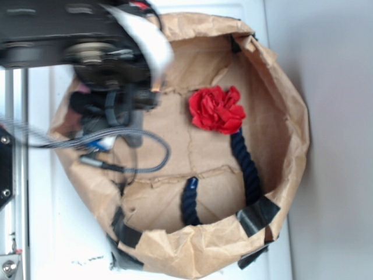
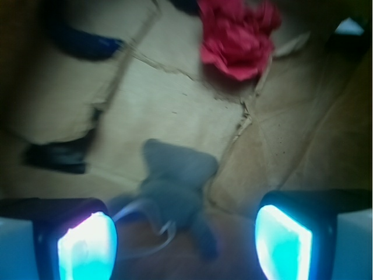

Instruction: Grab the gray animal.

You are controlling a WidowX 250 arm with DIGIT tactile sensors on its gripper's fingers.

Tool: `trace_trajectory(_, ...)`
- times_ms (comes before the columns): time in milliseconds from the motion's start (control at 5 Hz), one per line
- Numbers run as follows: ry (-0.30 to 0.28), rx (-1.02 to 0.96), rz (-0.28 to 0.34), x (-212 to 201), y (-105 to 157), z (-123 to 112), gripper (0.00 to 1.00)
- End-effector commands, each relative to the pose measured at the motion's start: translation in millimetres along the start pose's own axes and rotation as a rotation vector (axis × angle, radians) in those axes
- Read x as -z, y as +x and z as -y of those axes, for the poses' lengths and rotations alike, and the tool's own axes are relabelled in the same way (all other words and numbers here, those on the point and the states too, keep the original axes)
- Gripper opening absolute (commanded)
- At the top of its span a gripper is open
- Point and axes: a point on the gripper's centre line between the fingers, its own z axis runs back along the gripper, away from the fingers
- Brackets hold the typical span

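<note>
Brown paper forms the rumpled bag (image 1: 291, 116) that lies open on the white table (image 1: 46, 233), its rim patched in places with black tape (image 1: 258, 214). On the bag's creased floor, the wrist view shows the gray animal (image 2: 175, 184), a small soft plush with floppy limbs and a pale curved outline on its body. It lies low in that view, between the two glowing cyan-lit fingers (image 2: 87, 245) of the tool (image 2: 185, 242), nearer the lower edge than the centre. The tool is spread wide, with the fingers standing well apart on either side of the toy and clear of it; neither presses on the plush. In the exterior view the arm (image 1: 111, 87) reaches into the left part of the bag and hides the toy. A red fabric flower (image 1: 217, 109) rests farther along the bag's floor, apart from the gray animal. A dark navy rope (image 1: 247, 166) runs from just beside the flower toward the taped rim, and another stretch of it shows near the bag's lower edge.
</note>
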Motion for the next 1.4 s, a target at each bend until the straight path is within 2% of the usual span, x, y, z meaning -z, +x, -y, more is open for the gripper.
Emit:
trace_trajectory(0,0.059,-0.029,-0.013,13.0,10.5,-12.3,1.0)
trace_trajectory(400,0.059,-0.029,-0.013,13.0,10.5,-12.3,1.0)
trace_trajectory(600,-0.038,-0.061,-0.005,13.4,6.7,-0.9,1.0)
trace_trajectory(800,-0.074,-0.177,0.013,16.6,5.1,11.7,1.0)
trace_trajectory(1000,-0.083,-0.265,0.006,15.0,9.7,15.0,1.0)
trace_trajectory(1200,-0.118,-0.309,0.014,4.3,18.4,2.4,1.0)
